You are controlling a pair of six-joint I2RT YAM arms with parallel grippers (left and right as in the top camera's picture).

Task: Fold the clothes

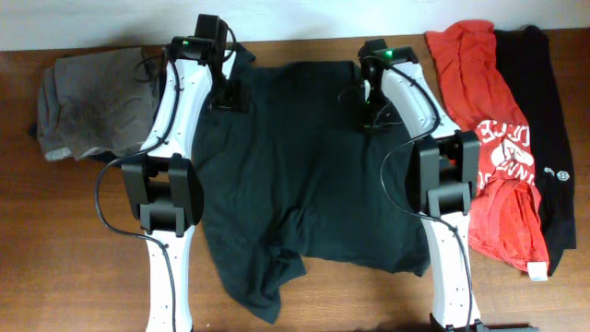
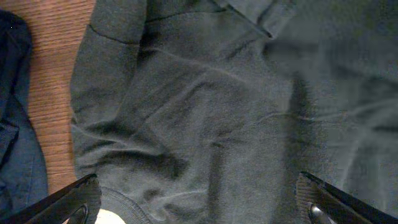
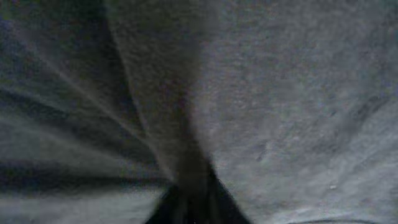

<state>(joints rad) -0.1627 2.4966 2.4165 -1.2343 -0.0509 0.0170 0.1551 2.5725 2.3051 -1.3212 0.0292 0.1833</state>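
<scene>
Shirt lies spread in the middle, long axis running left to right, with both grippers at its far edge. The right gripper is pinched on cloth near the bottom hem — the left gripper hangs with jaws wide apart over the left shoulder, cloth straight below.

Overhead camera: fixed above, facing straight down, most of the table in frame. Left wrist camera: close over the black T-shirt. Right wrist camera: nearer yet, same shirt filling view.

Matt, soft dark cloth T-shirt — faintly fuzzy; table of smooth brown wood grain.
</scene>
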